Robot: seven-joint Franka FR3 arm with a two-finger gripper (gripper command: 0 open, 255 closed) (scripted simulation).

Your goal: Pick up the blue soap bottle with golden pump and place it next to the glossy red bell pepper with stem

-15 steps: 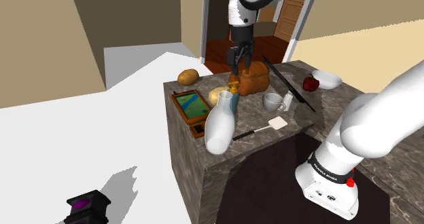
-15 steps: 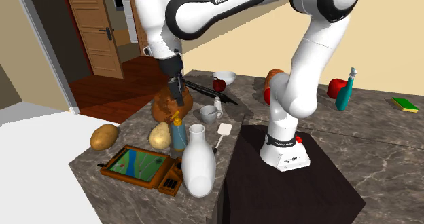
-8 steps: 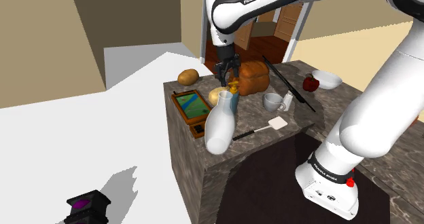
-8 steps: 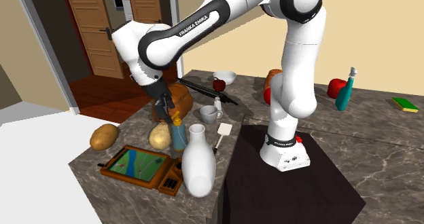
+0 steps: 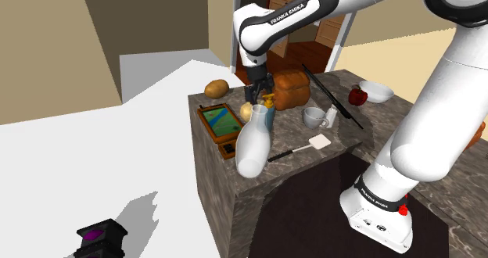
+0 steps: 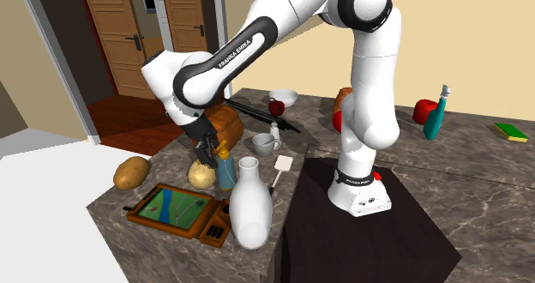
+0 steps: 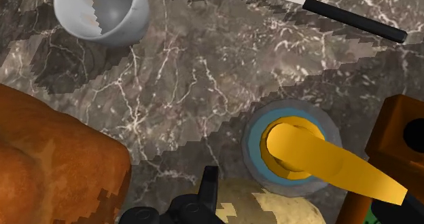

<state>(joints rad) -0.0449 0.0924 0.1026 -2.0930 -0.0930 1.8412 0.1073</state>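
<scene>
While the blue soap bottle [image 6: 225, 171] is standing upright on the surface [image 5: 286, 131], just beside the bread loaf [image 5: 291, 88], nothing is gripping it yet. The claw [image 5: 257, 94] is hovering beside the golden pump [image 7: 319, 158], over the potato [image 6: 201, 176] lying near the loaf; whether it is spread or pressed together I cannot tell. I am judging the approach unfinished: grasping, lifting and carrying are all remaining, toward the red thing [image 6: 423, 111] well apart from the loaf, which I am taking for the bell pepper.
</scene>
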